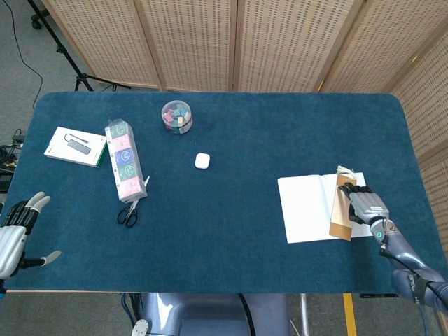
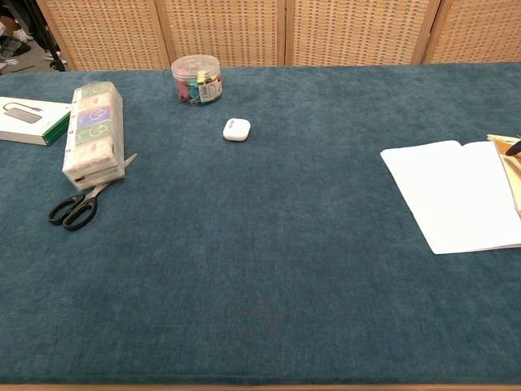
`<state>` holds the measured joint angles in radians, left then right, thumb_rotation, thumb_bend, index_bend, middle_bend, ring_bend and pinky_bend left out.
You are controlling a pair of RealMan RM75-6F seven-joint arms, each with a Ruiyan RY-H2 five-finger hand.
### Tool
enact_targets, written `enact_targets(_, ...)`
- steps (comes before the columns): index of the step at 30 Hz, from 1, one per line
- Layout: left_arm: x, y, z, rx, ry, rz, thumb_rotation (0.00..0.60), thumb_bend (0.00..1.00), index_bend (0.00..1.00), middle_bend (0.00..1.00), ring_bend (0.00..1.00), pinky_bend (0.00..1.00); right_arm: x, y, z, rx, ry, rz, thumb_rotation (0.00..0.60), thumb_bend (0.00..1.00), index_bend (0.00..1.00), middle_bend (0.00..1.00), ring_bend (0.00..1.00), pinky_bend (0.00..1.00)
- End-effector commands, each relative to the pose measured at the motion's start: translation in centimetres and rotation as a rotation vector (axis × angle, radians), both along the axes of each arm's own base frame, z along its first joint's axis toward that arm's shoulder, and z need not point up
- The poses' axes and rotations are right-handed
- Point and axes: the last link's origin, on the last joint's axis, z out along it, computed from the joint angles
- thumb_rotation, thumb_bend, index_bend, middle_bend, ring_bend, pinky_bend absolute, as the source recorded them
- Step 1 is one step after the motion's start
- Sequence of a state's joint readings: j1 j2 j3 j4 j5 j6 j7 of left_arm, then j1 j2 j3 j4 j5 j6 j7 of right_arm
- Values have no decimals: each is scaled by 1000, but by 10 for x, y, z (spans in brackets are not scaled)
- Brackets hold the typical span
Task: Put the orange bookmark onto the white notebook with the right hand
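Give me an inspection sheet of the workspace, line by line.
Surface: table in dark teal cloth.
Job's things: bookmark lies on the notebook, along its right page.
Clutter: scissors, long packet, jar of clips, small white case, boxed adapter.
Hands: right hand rests by the bookmark, grip unclear; left hand open, fingers spread.
Cables: one on the floor, far left.
Surroundings: woven screens, tripod legs.

The white notebook lay open and flat at the table's right. The orange bookmark lay lengthwise on its right page.
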<state>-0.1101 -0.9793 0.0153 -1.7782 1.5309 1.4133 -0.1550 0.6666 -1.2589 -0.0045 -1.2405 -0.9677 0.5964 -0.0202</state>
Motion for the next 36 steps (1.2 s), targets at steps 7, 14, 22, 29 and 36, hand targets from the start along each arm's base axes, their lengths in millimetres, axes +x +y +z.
enact_targets(7,-2,0,2,5,-7,2,600,0,0,0,0,0,-1,0,-13,25,15,1,600,1000,0,0,0,0)
enact_targets(14,-2,0,2,4,-6,2,600,0,0,0,0,0,7,-5,-18,30,49,51,600,1000,0,0,0,0)
enact_targets(22,-2,0,1,2,-3,4,600,0,0,0,0,0,15,-6,-24,87,125,138,600,1000,0,0,0,0)
enact_targets(29,-2,1,1,2,-1,6,600,0,0,0,0,0,15,-1,-22,148,250,250,600,1000,0,0,0,0)
enact_targets(36,-1,1,-2,-1,9,5,600,0,0,0,0,0,15,0,-16,194,349,331,600,1000,13,5,0,0)
